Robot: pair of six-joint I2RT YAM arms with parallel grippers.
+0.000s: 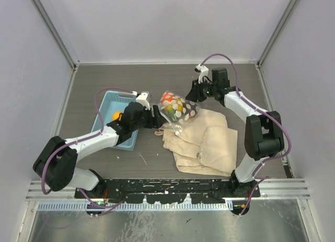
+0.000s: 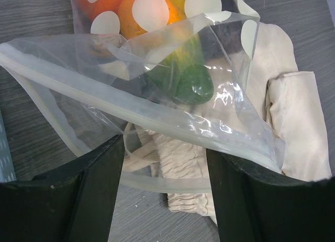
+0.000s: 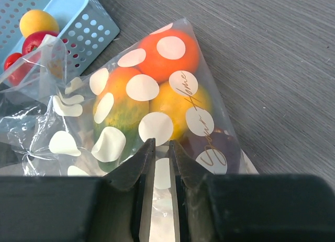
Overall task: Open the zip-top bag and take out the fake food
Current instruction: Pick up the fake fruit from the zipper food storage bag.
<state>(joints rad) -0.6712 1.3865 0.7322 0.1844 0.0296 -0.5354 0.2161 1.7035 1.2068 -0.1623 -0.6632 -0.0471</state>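
Note:
The zip-top bag [image 1: 178, 108], clear with white spots, hangs tilted above the table's middle. Inside it lies fake food: an orange-red piece [image 3: 149, 54], a yellow one [image 3: 172, 103], a green one [image 2: 191, 85] and a dark maroon one. My right gripper [image 3: 162, 142] is shut on the bag's far end and holds it up. My left gripper [image 2: 165, 148] stands open at the bag's mouth. One lip of the zip strip [image 2: 131, 114] lies above the fingers, and the other lip runs across the gap between them. The mouth gapes open.
A light blue basket [image 1: 107, 103] at the left holds a yellow fruit [image 3: 35, 21] and red pieces [image 3: 31, 43]. A beige cloth drawstring bag [image 1: 204, 142] lies crumpled under and to the right of the zip-top bag. Walls enclose the table on three sides.

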